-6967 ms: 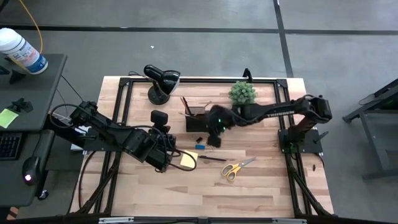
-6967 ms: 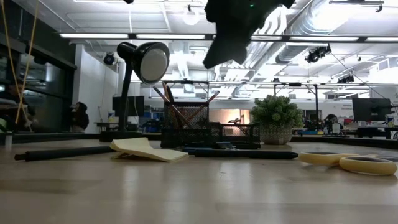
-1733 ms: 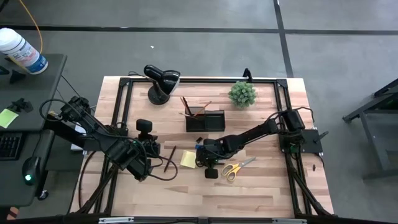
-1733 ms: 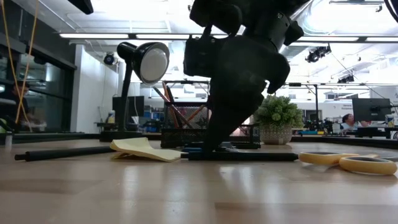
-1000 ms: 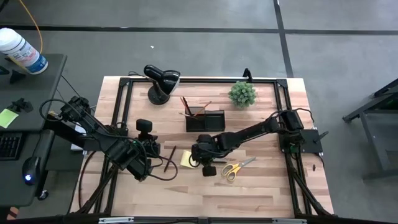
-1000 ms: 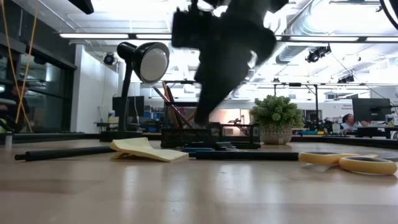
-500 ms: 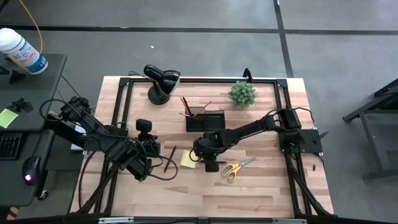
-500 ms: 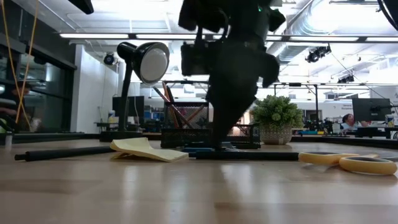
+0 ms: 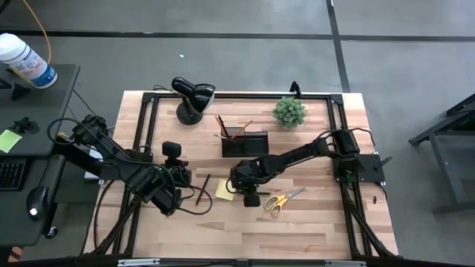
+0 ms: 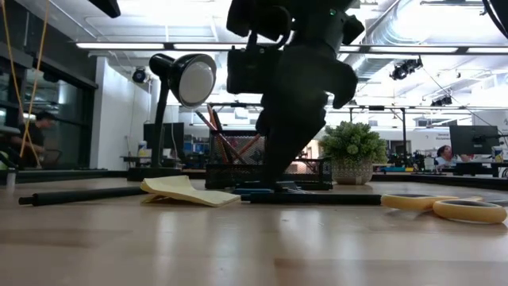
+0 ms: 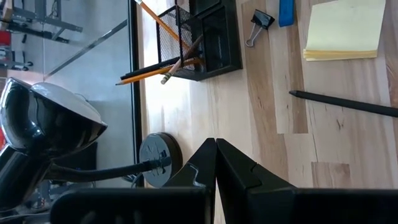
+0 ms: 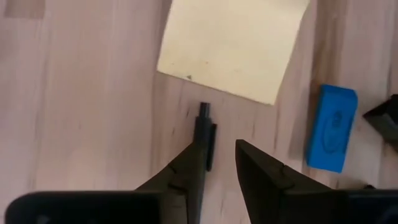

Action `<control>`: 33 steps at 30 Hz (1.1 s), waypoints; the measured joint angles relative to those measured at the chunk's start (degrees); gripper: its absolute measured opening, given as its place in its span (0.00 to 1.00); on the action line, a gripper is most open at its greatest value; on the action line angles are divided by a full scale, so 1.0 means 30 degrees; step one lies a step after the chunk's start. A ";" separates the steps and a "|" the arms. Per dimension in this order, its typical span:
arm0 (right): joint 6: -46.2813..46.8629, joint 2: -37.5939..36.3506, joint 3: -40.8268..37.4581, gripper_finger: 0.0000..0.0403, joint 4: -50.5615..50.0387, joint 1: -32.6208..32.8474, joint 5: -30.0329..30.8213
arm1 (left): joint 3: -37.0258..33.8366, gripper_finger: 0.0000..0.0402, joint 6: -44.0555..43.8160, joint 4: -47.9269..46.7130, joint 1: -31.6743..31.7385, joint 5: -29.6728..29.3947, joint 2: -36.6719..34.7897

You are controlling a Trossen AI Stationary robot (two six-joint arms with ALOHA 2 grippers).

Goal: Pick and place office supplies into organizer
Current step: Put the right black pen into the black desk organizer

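We are counting one organizer point(image 9: 244, 142) at the far middle of the counter point(image 9: 312, 230), a black mesh box with a taller cup holding what we are counting as four orange, dark and pale pencils point(image 11: 163, 70), and lower compartments beside it. On the counter we are seeing one yellow sticky pad point(image 12: 233, 45), one blue block point(image 12: 331, 127), one black clip point(image 11: 257, 25), one pair of yellow-handled scissors point(image 9: 280, 200), and two loose dark pens: one point(image 9: 202, 188) left of the pad, one point(image 12: 205, 138) just right of it. One lamp point(image 9: 192, 97) and one green plant point(image 9: 289, 111) are standing at the far edge.

The right tool point(image 12: 219, 163) is hovering low over the second pen with its fingers parted, one finger overlapping the pen's shaft; most of that pen is being hidden by the tool. The left tool point(image 11: 216, 163) is waiting at the left of the counter, fingers pressed together and empty. The clip is being cut off in the right wrist view.
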 joint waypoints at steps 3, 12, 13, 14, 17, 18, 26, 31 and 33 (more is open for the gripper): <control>0.0006 0.0341 0.0007 0.21 0.0279 -0.0007 0.0418 | 0.0000 0.00 -0.0007 0.0003 0.0000 -0.0122 0.0000; 0.0005 0.0945 0.0073 0.20 0.0317 0.0158 -0.0491 | 0.0000 0.00 -0.0057 0.0007 0.0000 -0.0100 0.0000; 0.0012 0.0952 0.0073 0.20 0.0317 0.0168 -0.0505 | 0.0007 0.00 -0.0051 0.0007 0.0000 -0.0093 0.0000; 0.0089 0.0952 0.0095 0.20 0.0306 0.0168 -0.0565 | 0.0007 0.00 -0.0051 0.0000 0.0000 -0.0093 0.0000; 0.0316 0.1035 0.0566 0.19 -0.0329 0.0175 -0.0723 | 0.0007 0.00 -0.0051 0.0002 0.0000 -0.0098 0.0000; 0.0314 0.1075 0.0817 0.20 -0.0697 0.0184 -0.0873 | 0.0004 0.00 -0.0051 0.0000 0.0000 -0.0100 0.0000; -0.2196 0.1083 0.2987 0.19 -0.3352 0.0657 -0.1789 | 0.0007 0.00 -0.0044 0.0000 0.0000 -0.0100 0.0000; -0.3328 0.1054 0.3026 0.18 -0.4366 0.1244 -0.2372 | 0.0004 0.00 -0.0075 0.0000 0.0000 -0.0108 0.0000; -0.3588 0.1061 0.2787 0.18 -0.4578 0.1488 -0.2426 | 0.0006 0.00 -0.0192 -0.0003 0.0000 -0.0108 0.0000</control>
